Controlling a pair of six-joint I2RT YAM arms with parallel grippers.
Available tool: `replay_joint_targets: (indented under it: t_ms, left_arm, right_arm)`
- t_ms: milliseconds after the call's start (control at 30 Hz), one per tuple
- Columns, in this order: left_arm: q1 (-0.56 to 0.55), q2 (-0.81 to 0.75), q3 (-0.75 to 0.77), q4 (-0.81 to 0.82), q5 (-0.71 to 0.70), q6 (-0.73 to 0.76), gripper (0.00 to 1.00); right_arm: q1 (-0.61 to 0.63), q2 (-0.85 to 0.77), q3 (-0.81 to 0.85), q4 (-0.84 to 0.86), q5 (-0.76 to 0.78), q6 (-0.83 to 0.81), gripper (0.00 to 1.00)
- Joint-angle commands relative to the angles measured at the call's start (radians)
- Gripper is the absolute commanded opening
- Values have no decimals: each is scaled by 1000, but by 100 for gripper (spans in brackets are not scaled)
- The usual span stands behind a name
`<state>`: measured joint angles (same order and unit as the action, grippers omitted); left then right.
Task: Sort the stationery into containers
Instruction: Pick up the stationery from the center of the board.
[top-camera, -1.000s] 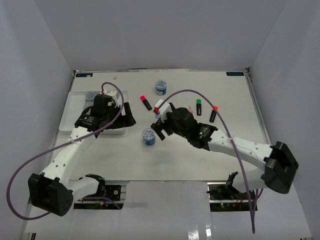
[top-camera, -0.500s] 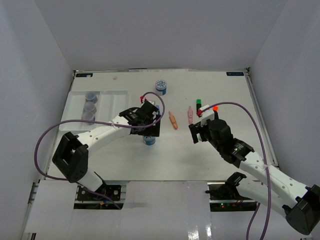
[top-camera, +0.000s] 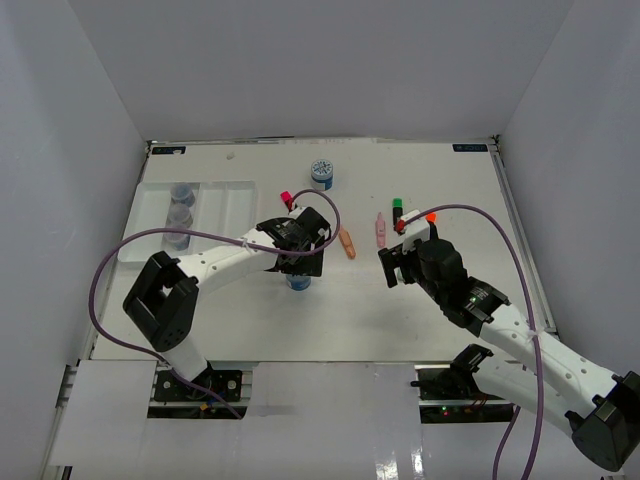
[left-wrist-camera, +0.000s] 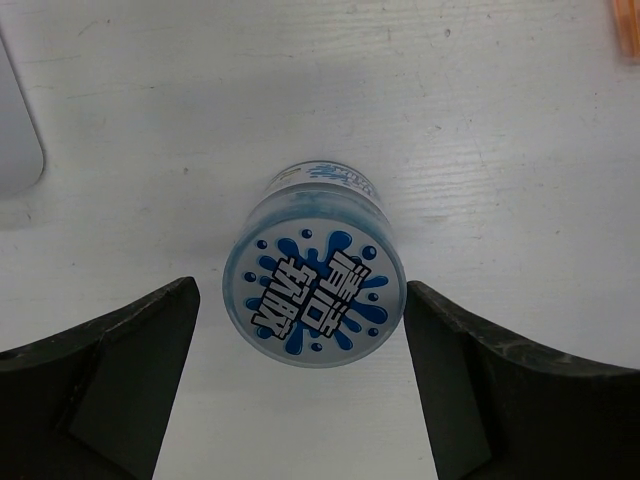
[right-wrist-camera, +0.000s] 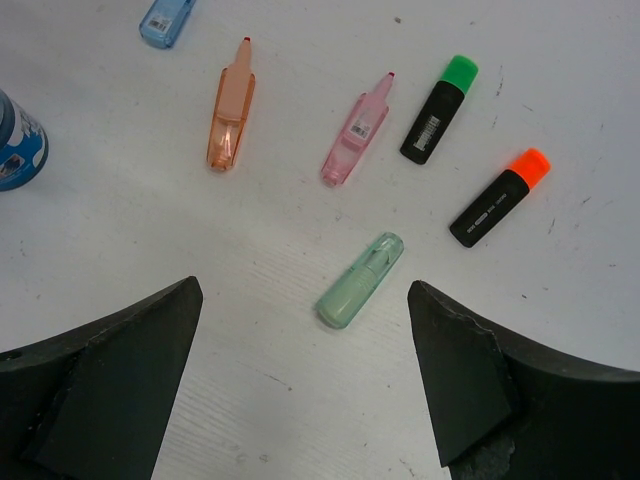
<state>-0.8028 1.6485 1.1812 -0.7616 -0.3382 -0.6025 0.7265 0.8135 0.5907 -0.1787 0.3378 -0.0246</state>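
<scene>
The left pincer (left-wrist-camera: 300, 330) is seen spread wide, lowered over an upright blue-lidded jar (left-wrist-camera: 314, 305) that stands between its fingers (left-wrist-camera: 130, 370). A strip of table (left-wrist-camera: 480, 120) shows between the jar and the left finger. At the right finger the gap is too narrow for contact to be judged, and no pinch is observed. A rounded corner of the white tray (left-wrist-camera: 15, 130) is noted beyond and to the left of this pincer. In the overhead view three jars (top-camera: 180, 213) are seen lined up in one long compartment. The right pincer (right-wrist-camera: 302, 290) is likewise spread, with nothing held. A green marker (right-wrist-camera: 360, 280) lies flat on the table just ahead of it, nearer the right finger. Farther ahead a pink marker (right-wrist-camera: 356, 142) and an orange marker (right-wrist-camera: 231, 120) are laid side by side and apart. A blue marker (right-wrist-camera: 165, 20) is cut by the far edge, toward the left. Ahead to the right lie a green-capped highlighter (right-wrist-camera: 438, 108) and an orange-capped highlighter (right-wrist-camera: 498, 197), apart from each other.
</scene>
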Motion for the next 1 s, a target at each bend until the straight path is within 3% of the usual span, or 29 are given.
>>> replay_joint_targets:
  t_ms: [0, 367, 533, 633, 733, 967]
  left_arm:
    - [-1, 2, 23, 22, -1, -8, 93]
    - [1, 13, 15, 44, 27, -22, 74]
    - [1, -22, 26, 27, -5, -32, 53]
    - [33, -70, 47, -8, -50, -39, 47]
    - [140, -127, 60, -38, -48, -13, 47]
    - [564, -210, 167, -53, -13, 115, 47]
  right_arm:
    - [-4, 0, 9, 18, 3, 14, 90]
    - [-4, -8, 3, 18, 3, 12, 90]
    - [-4, -14, 9, 12, -5, 14, 90]
    - [-4, -25, 12, 13, -25, 14, 90]
    - [-4, -28, 21, 12, -60, 17, 90]
    - [-4, -40, 26, -1, -167, 46, 90]
